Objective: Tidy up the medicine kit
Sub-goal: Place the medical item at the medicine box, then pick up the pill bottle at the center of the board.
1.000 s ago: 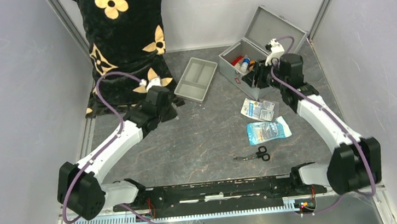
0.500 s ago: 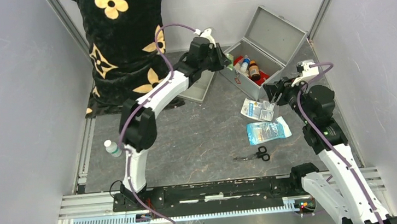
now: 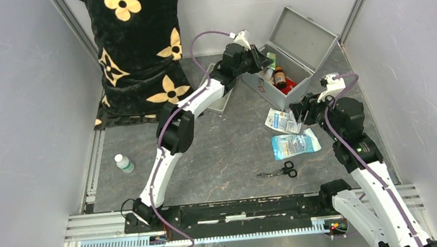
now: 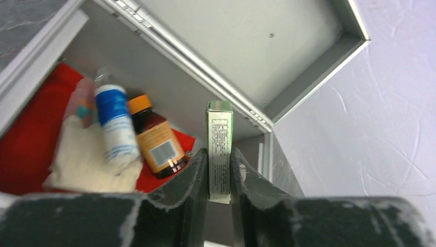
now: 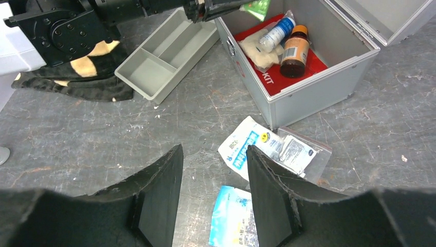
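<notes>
Two grippers, as I see them. My left gripper (image 4: 219,154) is clamped on a slim green-and-white box (image 4: 220,121) above the open medicine kit (image 3: 277,96), which stands at the far right of the table (image 3: 219,159). My right gripper (image 5: 215,154), jaws apart, hovers over sachets (image 5: 247,146) in front of the kit.

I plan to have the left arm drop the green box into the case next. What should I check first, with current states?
1. Left pincer shut on slim green cardboard box: ok.
2. Silver-grey metal case, hinged lid open: ok.
3. Box squarely over the interior: cannot tell.
4. Bare space beside brown glass bottle inside: ok.
5. Right pincer open, empty, outside the case: ok.
</notes>
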`<act>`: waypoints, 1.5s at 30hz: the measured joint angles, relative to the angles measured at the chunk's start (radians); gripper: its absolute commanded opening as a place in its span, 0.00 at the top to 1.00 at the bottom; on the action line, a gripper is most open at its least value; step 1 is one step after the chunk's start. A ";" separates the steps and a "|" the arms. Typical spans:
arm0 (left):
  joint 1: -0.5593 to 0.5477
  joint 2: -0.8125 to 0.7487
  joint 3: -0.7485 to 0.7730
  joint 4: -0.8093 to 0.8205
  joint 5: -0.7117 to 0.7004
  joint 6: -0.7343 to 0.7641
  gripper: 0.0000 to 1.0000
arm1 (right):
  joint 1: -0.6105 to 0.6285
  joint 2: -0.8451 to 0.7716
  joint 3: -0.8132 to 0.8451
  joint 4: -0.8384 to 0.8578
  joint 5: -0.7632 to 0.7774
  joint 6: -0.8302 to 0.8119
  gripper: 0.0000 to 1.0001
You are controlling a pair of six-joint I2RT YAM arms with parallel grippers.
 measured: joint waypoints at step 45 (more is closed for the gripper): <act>0.253 -1.546 -1.176 -1.202 -1.051 -0.173 0.06 | 0.013 0.122 -0.162 0.174 -0.109 0.078 0.46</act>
